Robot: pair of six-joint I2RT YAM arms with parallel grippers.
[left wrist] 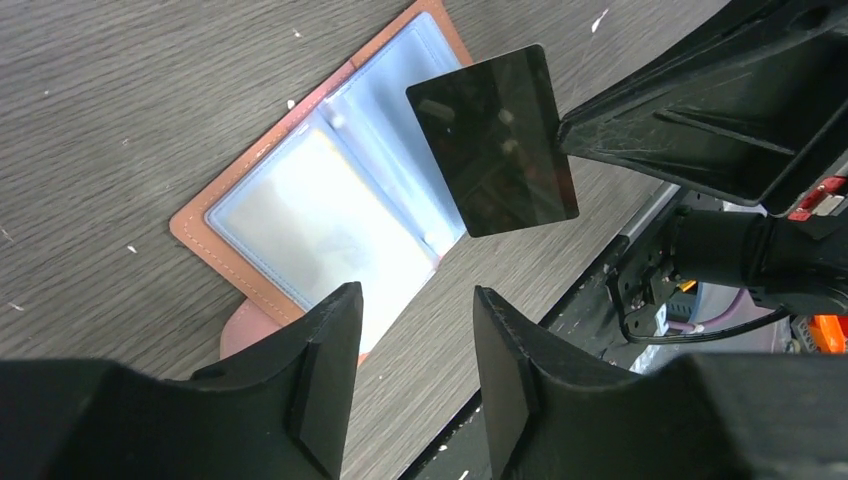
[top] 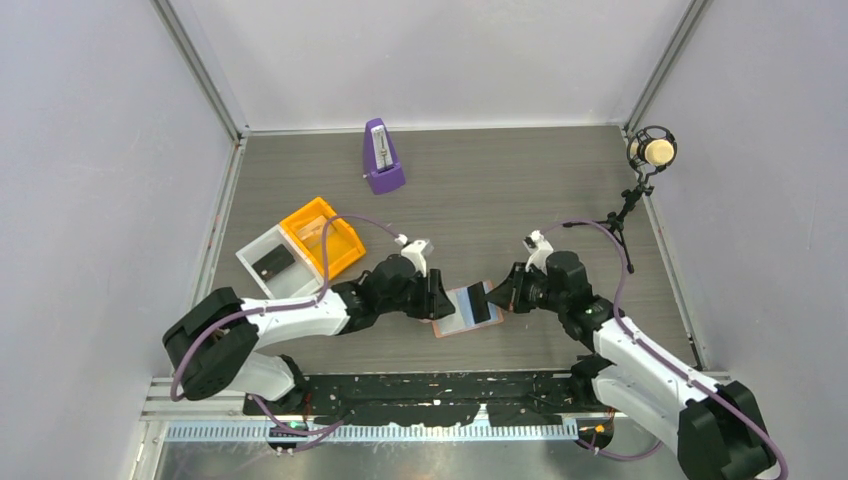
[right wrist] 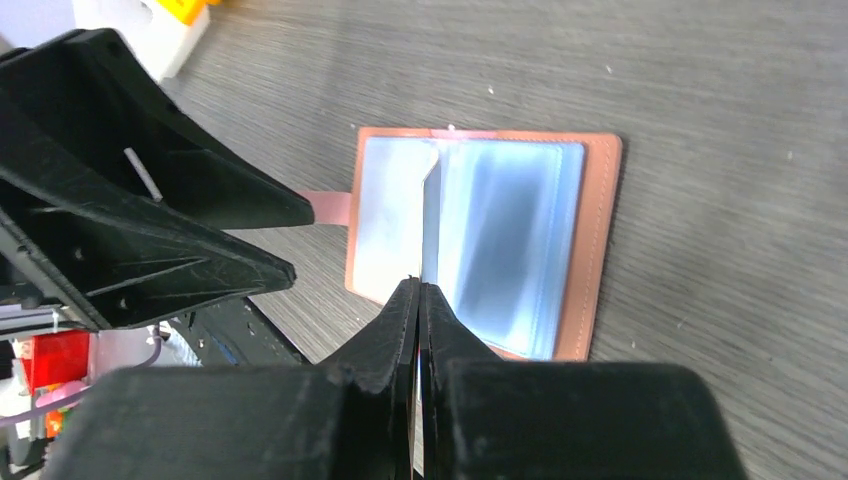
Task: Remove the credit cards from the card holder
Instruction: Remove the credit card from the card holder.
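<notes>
The salmon-tan card holder lies spread open on the table, its blue-grey inner faces up. It also shows in the left wrist view and the right wrist view. My right gripper is shut on one edge of a dark credit card and holds it clear above the holder's right half. The card faces the left wrist camera and is edge-on in the right wrist view. My left gripper is open and empty, low over the holder's left edge near its side tab.
A white tray with another dark card in it stands at the left, next to an orange tray. A purple metronome stands at the back. A microphone on a stand is at the back right.
</notes>
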